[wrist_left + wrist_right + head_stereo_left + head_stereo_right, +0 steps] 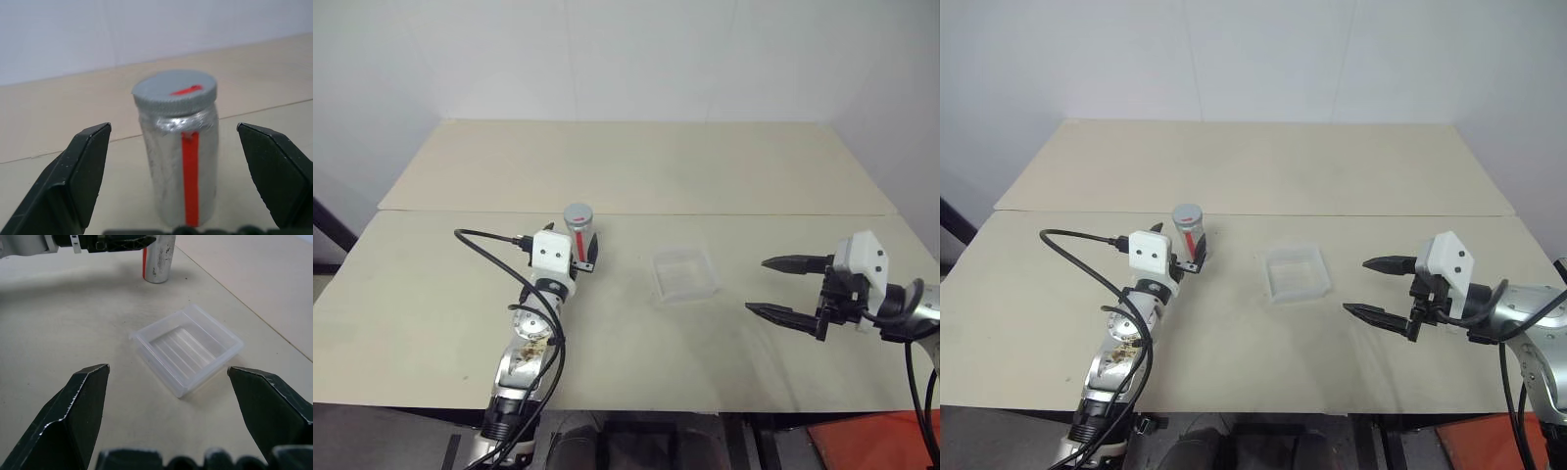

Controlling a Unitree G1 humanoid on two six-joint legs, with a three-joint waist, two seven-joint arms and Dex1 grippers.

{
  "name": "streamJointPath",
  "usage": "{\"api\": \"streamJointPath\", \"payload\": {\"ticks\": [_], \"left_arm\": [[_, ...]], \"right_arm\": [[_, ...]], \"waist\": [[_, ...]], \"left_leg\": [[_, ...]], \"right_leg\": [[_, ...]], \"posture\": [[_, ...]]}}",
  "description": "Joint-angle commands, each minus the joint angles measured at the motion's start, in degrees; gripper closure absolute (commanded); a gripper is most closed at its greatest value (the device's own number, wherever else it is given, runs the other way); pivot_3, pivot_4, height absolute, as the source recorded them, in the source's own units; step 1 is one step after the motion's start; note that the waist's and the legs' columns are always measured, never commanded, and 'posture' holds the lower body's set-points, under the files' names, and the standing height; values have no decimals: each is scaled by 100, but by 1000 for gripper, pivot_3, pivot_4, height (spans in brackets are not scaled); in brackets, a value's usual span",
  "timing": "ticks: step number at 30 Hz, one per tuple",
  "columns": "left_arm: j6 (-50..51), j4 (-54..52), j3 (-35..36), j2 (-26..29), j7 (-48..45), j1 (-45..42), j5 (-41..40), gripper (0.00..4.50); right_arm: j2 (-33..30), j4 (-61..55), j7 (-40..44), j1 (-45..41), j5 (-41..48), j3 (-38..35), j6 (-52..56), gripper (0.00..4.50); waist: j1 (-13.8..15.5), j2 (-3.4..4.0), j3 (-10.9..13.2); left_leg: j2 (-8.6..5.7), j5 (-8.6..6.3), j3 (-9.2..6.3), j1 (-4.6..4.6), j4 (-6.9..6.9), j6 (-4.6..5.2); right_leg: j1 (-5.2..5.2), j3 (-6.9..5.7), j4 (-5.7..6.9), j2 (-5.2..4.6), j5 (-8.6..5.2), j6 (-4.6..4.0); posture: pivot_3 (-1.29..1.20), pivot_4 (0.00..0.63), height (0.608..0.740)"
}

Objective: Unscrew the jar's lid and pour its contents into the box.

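While left tool [583, 257] brackets jar [182, 166], jaws apart — slick, light; grip body | right tool [785, 288] apart

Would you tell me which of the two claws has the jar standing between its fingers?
The left claw: it brackets the jar, while the right claw hangs open beyond the box.

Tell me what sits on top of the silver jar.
A round grey screw lid with a red mark caps the silvery red-striped jar. The contents beneath stay hidden.
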Motion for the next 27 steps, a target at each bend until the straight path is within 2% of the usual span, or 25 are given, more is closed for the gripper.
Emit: {"api": "streamJointPath", "payload": {"ticks": [1,5,15,27], "left_arm": [[-135,41,-28,-81,91,-231,86,7],[-42,200,-88,-201,226,-380,194,7],[252,424,-104,-859,1278,-559,678,7],[-453,1441,-288,-1254,2102,-1064,1096,7]], "right_arm": [[-91,-61,5,-168,52,-172,-103,0],[-77,-63,11,-245,128,-220,-54,0],[-143,-57,46,-246,58,-223,-132,0],[-163,-30,98,-348,56,-172,-158,0]], "waist": [[-1,0,0],[3,-1,0],[21,-4,2],[70,-7,3]], "left_leg": [[-1,0,0,0,0,0],[-4,0,-1,0,0,0],[-5,1,-3,-2,0,-1],[-10,-1,-5,-5,0,1]], "right_leg": [[0,0,0,-1,0,1],[1,0,0,-2,1,1],[0,-1,-1,-3,1,2],[-1,-2,-3,-7,2,3]], "posture": [[0,150,740],[0,150,740],[0,150,740],[0,150,740]]}}
